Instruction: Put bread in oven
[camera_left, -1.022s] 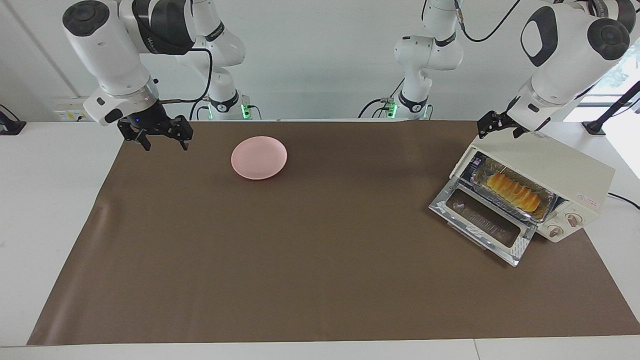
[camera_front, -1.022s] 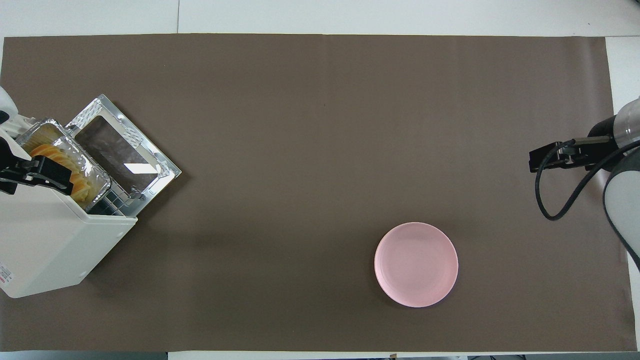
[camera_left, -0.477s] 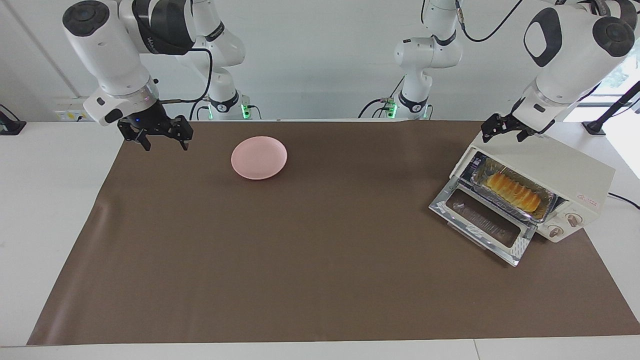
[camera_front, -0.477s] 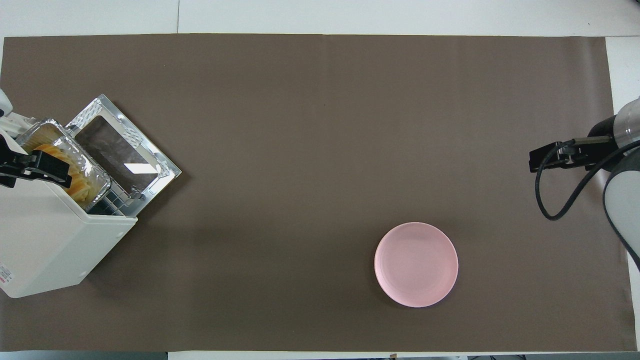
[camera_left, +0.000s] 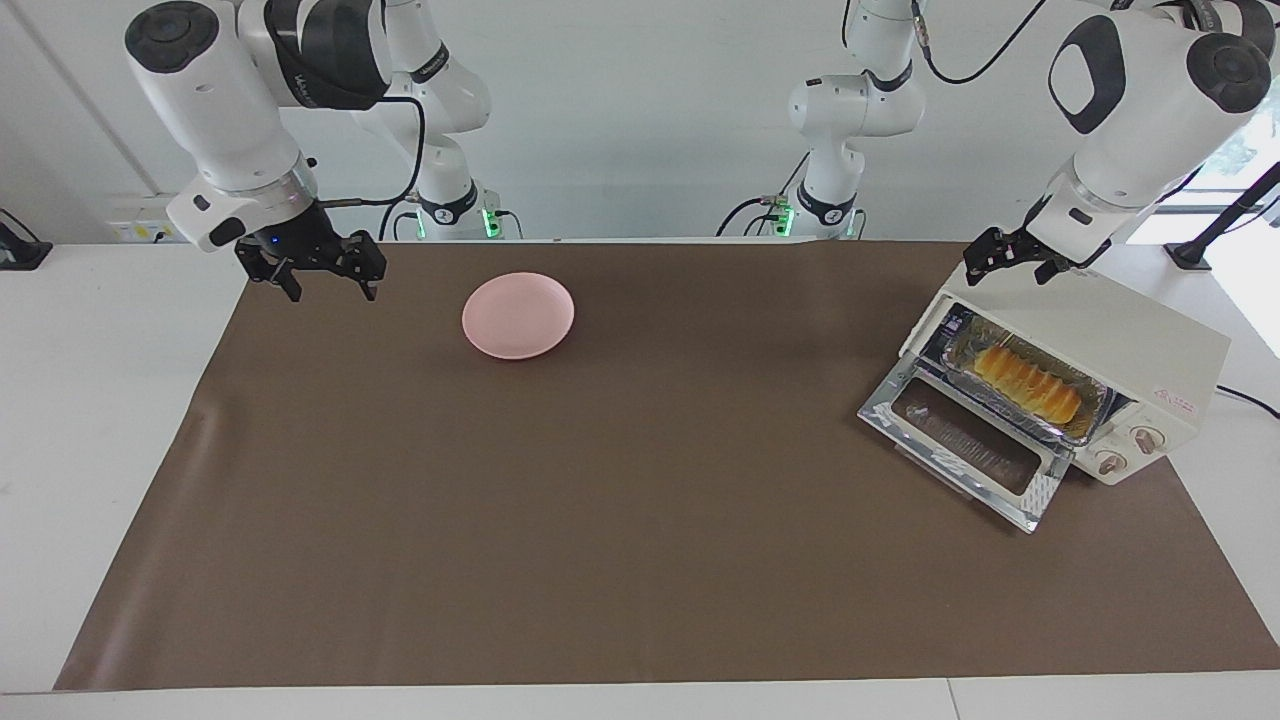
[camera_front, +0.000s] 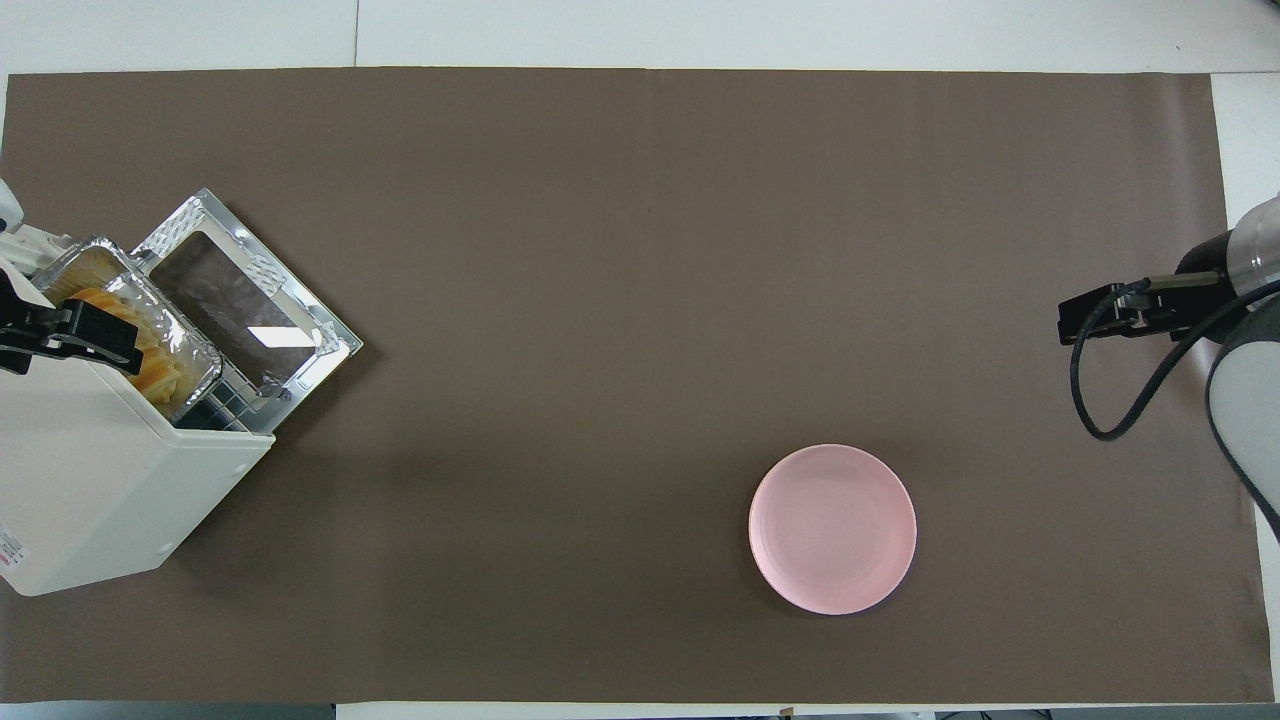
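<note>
The left pincer (camera_left: 1008, 268) hangs in the air over the top edge of the oven (camera_left: 1130, 345), at the corner nearer the robots; it has nothing in its grip and touches nothing that I can make out, and its fingers are spread wide open. The right pincer (camera_left: 322, 283) waits over the edge of the brown mat (camera_left: 600, 520) at the right arm's end of the desk (camera_left: 90, 400); its two fingers stand clearly apart and hold nothing. The oven sits at the left arm's end, its glass door (camera_left: 965, 445) dropped fully open and lying flat in front of it; inside, on the rack, rests a crinkled foil tray (camera_left: 965, 347), and the bread (camera_left: 1030, 383) lies in that tray, its ridged golden top plain to see. A round pink plate (camera_left: 518, 315) sits bare on the mat, nearer the right arm's end and well apart from the oven.
</note>
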